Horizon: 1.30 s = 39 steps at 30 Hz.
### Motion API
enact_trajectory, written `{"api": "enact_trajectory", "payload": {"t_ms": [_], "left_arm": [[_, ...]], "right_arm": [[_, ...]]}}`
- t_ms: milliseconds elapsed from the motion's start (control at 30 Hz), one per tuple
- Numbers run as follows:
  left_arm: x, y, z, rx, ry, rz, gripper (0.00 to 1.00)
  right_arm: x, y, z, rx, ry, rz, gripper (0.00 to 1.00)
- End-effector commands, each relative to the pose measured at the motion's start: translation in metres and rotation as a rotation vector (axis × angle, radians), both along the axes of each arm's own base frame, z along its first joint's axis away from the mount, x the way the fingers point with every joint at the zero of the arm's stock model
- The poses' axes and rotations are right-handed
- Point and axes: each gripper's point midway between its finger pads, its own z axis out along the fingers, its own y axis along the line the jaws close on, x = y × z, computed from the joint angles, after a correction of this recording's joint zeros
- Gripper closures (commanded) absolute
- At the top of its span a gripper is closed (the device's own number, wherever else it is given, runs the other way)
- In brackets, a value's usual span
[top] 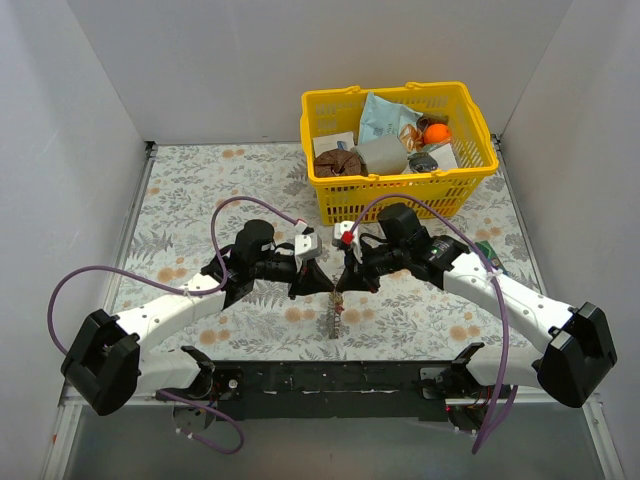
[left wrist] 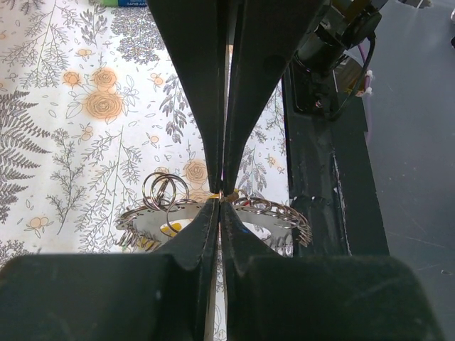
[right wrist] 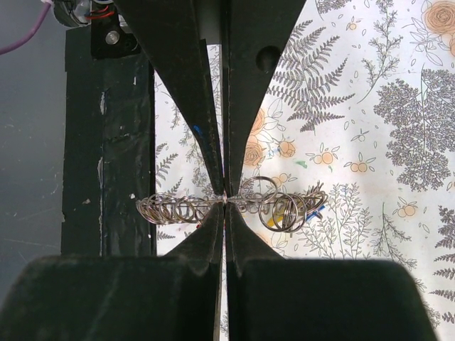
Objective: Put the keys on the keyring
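Top external view puts the keyring at the table's centre, just toward 6 o'clock from the two claws meeting over it. The left gripper and right gripper are each pinched shut on its thin band, side by side. Small split rings and a yellow key head dangle from it. If the arms pull or twist out of step, the band could slip from one pinch and swing. The loose rings might also tangle.

The keyring, a shiny flat band fringed with small split rings, is pinched at its rim and held upright over the table's near middle. Of the keys, only yellow, blue and red heads show among the rings.
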Motion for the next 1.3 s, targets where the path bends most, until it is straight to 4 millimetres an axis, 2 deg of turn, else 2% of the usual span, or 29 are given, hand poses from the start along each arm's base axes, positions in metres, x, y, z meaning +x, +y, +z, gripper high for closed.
{"api": "enact_trajectory", "payload": {"t_ms": [0,33,67,100,133,200,233,333,433,600,633,867,1033,1167,1267], "left_arm": [[-0.003,-0.002,0.006,-0.020,-0.007,-0.011,1.00],[-0.001,-0.002,0.009,-0.035,-0.023,-0.001,1.00],[0.000,-0.002,0.011,-0.044,-0.015,0.011,1.00],[-0.001,-0.001,0.007,-0.045,-0.011,0.021,1.00],[0.001,-0.001,0.013,-0.070,-0.036,0.036,1.00],[0.002,0.002,0.010,-0.081,-0.022,0.072,1.00],[0.004,0.001,0.015,-0.107,-0.047,0.081,1.00],[0.006,0.004,0.018,-0.150,-0.064,0.121,1.00],[0.006,0.006,0.025,-0.210,-0.080,0.151,1.00],[0.003,0.009,0.041,-0.320,-0.112,0.173,1.00],[0.002,0.009,0.049,-0.358,-0.123,0.171,1.00],[-0.004,0.009,0.055,-0.417,-0.136,0.152,1.00],[-0.005,0.007,0.058,-0.420,-0.137,0.131,1.00],[-0.007,0.006,0.058,-0.408,-0.138,0.112,1.00],[-0.007,0.007,0.060,-0.411,-0.144,0.113,1.00]], "right_arm": [[0.004,0.007,0.024,0.082,-0.063,-0.004,0.99],[0.006,0.007,0.025,0.088,-0.070,-0.020,0.98],[0.007,0.007,0.025,0.090,-0.072,-0.029,0.92],[0.008,0.005,0.028,0.100,-0.085,-0.044,0.84],[0.012,0.006,0.032,0.113,-0.101,-0.065,0.71],[0.013,0.003,0.036,0.129,-0.123,-0.090,0.61],[0.019,0.002,0.038,0.133,-0.137,-0.128,0.51],[0.027,-0.004,0.046,0.157,-0.168,-0.193,0.38],[0.029,-0.010,0.051,0.203,-0.170,-0.209,0.32],[0.017,-0.013,0.057,0.284,-0.140,-0.137,0.30],[0.015,-0.011,0.060,0.303,-0.143,-0.123,0.30],[0.000,-0.005,0.067,0.355,-0.113,-0.025,0.30],[0.002,-0.004,0.061,0.337,-0.107,-0.034,0.30],[0.001,0.001,0.055,0.331,-0.078,-0.021,0.36],[0.000,0.005,0.051,0.336,-0.054,-0.006,0.47]]}}
